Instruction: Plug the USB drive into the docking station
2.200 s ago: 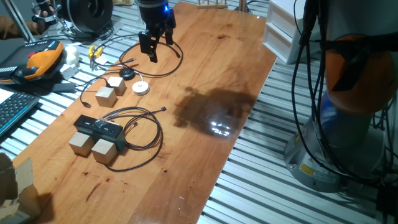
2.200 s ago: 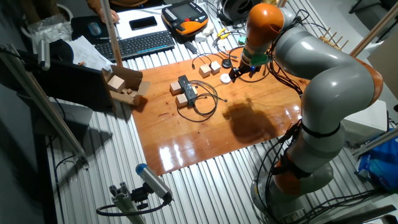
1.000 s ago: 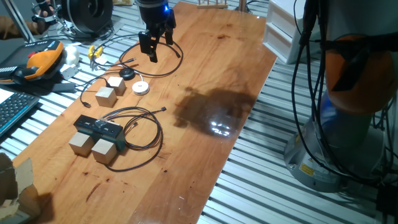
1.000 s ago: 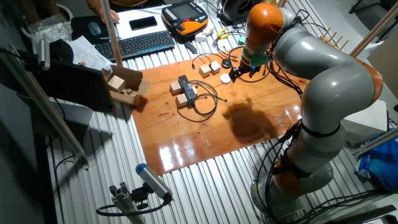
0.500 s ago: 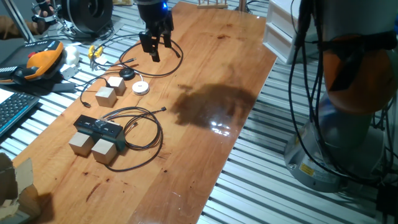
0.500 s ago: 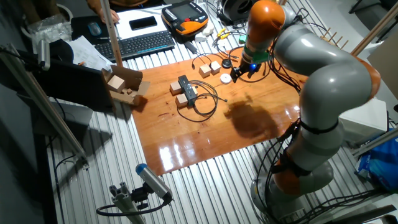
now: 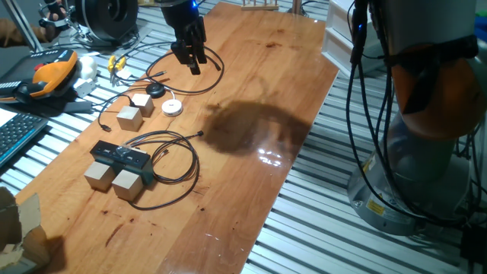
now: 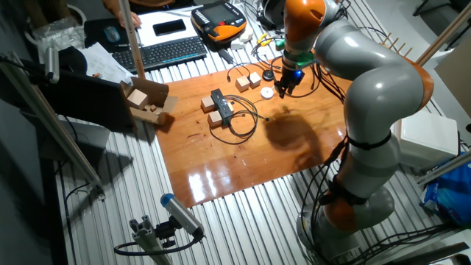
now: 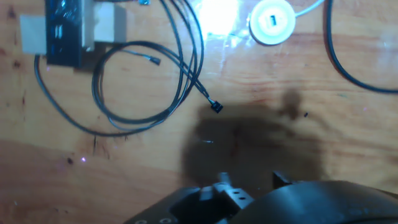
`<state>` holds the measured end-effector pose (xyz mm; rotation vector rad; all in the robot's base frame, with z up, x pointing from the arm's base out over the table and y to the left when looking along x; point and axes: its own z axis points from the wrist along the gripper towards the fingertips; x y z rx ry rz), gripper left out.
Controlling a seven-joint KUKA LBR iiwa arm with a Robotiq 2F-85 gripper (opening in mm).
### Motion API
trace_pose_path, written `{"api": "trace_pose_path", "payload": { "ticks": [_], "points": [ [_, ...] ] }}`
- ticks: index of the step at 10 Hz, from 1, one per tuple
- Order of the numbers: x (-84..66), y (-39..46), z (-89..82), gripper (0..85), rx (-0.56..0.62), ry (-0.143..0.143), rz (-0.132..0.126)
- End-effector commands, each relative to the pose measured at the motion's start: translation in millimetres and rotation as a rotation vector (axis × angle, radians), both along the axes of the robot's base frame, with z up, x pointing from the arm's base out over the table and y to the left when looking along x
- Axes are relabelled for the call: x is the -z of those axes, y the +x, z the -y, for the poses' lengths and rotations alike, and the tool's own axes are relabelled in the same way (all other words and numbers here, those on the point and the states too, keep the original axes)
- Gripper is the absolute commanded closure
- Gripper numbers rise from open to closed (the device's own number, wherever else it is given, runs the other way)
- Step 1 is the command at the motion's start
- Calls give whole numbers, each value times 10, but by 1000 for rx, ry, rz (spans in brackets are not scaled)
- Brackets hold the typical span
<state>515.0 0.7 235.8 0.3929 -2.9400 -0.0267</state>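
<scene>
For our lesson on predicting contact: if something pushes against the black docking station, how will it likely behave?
The docking station looks about as tall as the wooden cubes, so tipping seems possible. Wooden cubes sit right beside one long side, so they may brace it against sliding that way. Its thin looped cable looks floppy and probably offers little resistance.

robotics lab: wooden table (image 7: 251, 91) on slatted metal bench, teach pendant (image 7: 47, 74), keyboard (image 8: 165, 51), loose cables.

Grey-and-orange arm (image 8: 368, 81) – black pincer (image 7: 190, 57)
</scene>
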Motion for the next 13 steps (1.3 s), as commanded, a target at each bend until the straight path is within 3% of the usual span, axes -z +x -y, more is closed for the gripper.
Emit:
{"api": "trace_pose_path", "payload": {
  "ticks": [1,11,13],
  "points": [
    [1,-1,0,850,-57,3,0],
    [1,-1,0,850,-13,0,-3],
    [1,-1,0,850,67,76,7]
  ]
}}
